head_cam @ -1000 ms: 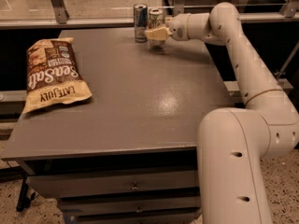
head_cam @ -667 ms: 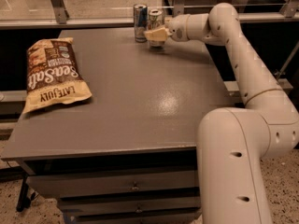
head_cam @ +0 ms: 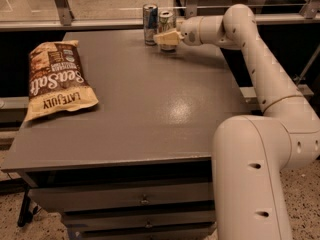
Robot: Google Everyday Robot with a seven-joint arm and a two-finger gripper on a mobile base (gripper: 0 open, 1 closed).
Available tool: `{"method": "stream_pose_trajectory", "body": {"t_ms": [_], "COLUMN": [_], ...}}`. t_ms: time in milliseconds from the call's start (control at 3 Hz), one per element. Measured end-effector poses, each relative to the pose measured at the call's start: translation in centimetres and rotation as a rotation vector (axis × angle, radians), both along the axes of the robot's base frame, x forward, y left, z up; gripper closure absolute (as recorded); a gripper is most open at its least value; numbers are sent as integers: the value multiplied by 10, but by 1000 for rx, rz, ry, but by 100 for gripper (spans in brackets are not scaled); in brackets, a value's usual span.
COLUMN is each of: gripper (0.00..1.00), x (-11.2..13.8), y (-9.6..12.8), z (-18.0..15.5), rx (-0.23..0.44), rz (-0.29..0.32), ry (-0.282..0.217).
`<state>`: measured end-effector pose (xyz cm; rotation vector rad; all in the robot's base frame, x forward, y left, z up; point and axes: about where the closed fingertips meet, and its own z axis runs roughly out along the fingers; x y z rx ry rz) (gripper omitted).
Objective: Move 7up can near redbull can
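The 7up can (head_cam: 166,20), silver-white with a silver top, stands at the far edge of the grey table (head_cam: 150,109). The slim blue-and-silver redbull can (head_cam: 150,24) stands just to its left, a small gap apart. My gripper (head_cam: 167,37) reaches in from the right and is opening around the 7up can; its cream near finger lies across the front of the can's lower half and hides it. The can is upright, at table level.
A brown Sea Salt chip bag (head_cam: 57,79) lies flat on the left side of the table. My arm (head_cam: 260,69) runs along the table's right edge. A rail and glass wall stand right behind the cans.
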<state>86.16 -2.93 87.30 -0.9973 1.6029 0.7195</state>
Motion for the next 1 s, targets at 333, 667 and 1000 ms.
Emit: {"method": "stream_pose_trajectory", "body": {"t_ms": [333,667,1000], "gripper": [0,0,0], "x": [0,-4,-13], "y": [-2,-10,-28], "z": [0,2,9], "rx": [4,9,18], "rz": [-4,-12,-32], "ry": [-8,-15,-31]}}
